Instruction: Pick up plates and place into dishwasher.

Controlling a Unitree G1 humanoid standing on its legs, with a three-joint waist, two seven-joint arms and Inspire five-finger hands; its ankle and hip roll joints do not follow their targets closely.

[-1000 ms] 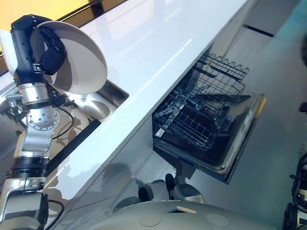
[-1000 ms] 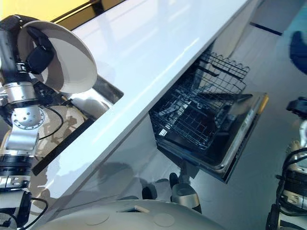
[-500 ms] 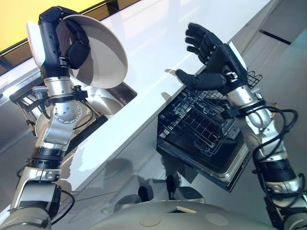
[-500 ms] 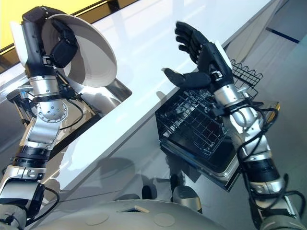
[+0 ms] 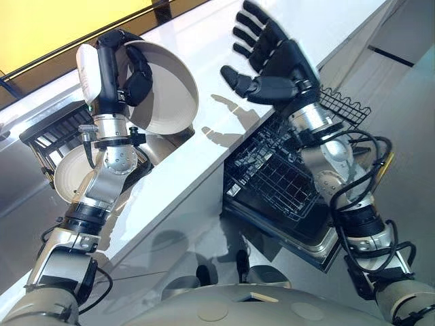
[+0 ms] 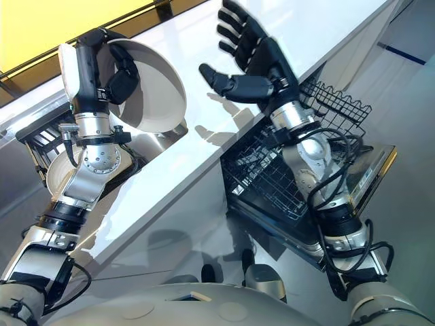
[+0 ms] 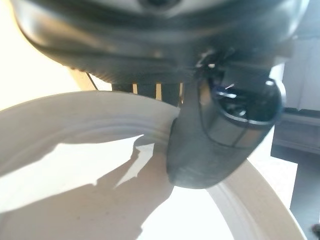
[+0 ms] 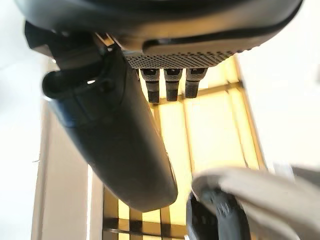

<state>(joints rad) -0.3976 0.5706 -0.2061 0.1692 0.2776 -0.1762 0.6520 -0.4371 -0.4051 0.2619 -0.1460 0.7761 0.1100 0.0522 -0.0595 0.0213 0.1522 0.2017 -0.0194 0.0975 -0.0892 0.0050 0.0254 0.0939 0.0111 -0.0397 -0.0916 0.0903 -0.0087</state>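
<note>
My left hand (image 5: 132, 71) is shut on a white plate (image 5: 168, 95), thumb pressed on its inner face (image 7: 210, 145) and fingers behind the rim; it holds the plate upright above the white counter (image 5: 224, 61). My right hand (image 5: 275, 58) is raised over the counter's edge a little to the right of the plate, open, fingers spread, palm towards the plate, holding nothing. Another white plate (image 5: 71, 173) lies lower, beside the left forearm. The dishwasher (image 5: 340, 224) stands open under the counter, its dark wire rack (image 5: 272, 180) pulled out and bare.
A dark wire dish rack (image 5: 58, 132) stands at the counter's left, behind the left arm. The counter's front edge runs diagonally between the hands and the dishwasher. Grey floor (image 5: 401, 122) spreads right of the open door.
The view has shifted. My left hand carried the plate rightward towards the counter's middle. My right hand moved left, closer to the plate, still open.
</note>
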